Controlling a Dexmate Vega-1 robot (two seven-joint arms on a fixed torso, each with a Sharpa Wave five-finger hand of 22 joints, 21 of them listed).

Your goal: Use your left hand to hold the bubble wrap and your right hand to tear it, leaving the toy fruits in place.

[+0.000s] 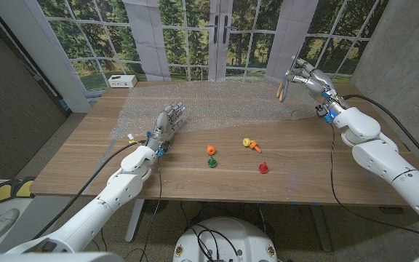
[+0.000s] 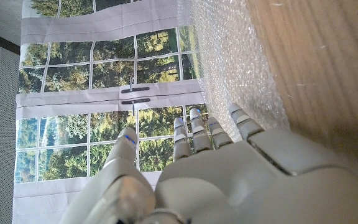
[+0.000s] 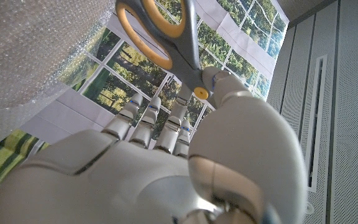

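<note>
Left hand (image 1: 167,121) hovers, fingers spread, over the bubble wrap (image 1: 224,102) at the bench's far side. Right hand (image 1: 305,76) holds scissors (image 1: 284,86) (raised above the wrap). Risk: the sheet dragging into the toy fruits (image 1: 235,154).

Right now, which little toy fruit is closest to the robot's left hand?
The orange toy fruit, leftmost of the four; the left hand hovers over bubble wrap beyond it.

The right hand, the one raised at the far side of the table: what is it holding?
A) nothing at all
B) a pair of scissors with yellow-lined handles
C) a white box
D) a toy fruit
B: the right wrist view shows the right hand pinching scissors with grey, yellow-lined handle loops, and the head view shows them hanging from that raised hand.
</note>
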